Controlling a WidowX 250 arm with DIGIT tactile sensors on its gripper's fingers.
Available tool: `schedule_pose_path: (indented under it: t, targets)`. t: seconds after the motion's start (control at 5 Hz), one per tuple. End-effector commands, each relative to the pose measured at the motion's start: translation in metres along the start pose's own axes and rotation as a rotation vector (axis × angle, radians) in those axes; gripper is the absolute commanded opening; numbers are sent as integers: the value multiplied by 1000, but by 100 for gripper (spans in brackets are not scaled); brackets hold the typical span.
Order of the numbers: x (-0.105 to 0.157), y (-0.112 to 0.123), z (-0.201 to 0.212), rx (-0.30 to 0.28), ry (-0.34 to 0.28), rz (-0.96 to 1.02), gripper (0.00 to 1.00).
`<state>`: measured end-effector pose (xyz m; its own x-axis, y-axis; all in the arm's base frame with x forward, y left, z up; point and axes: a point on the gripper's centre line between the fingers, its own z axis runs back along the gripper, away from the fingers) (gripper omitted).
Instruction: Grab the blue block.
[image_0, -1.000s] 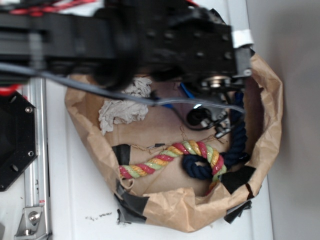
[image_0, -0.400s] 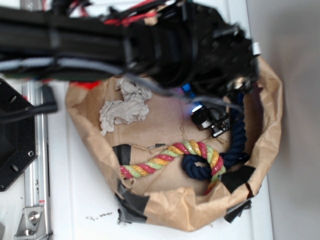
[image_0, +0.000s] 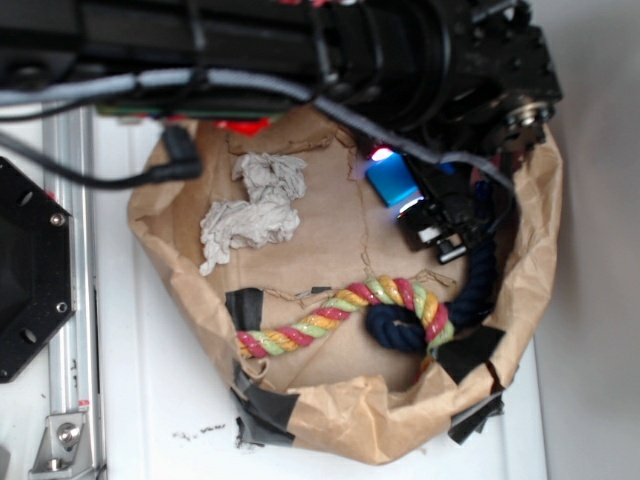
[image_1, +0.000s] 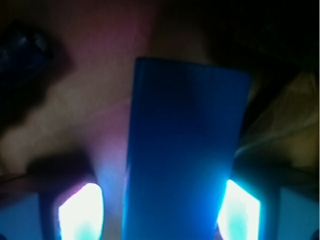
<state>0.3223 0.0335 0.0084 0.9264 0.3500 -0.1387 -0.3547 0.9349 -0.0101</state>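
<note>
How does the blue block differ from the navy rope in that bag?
The blue block is bright blue, flat and straight-edged; the navy rope is very dark, twisted and curved. The block lies near the bag's top edge under the gripper; the rope runs down the right side and loops through the coloured rope. Both lie inside the bag.

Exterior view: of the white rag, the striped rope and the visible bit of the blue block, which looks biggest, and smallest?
1. Striped rope, the longest.
2. White rag.
3. Blue block, smallest, though the arm hides part of it.
</note>
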Motion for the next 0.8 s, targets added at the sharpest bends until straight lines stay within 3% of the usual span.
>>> schedule_pose_path:
  t: [0.0,0.2,0.4,0.6]
  targets:
    - [4,11,-21,71,66,3,0]
    - [-11,26,0,103,2,5,0]
    - [-38,31,33,68,-39,-69,0]
    - [-81,16,75,47,-105,-242,0]
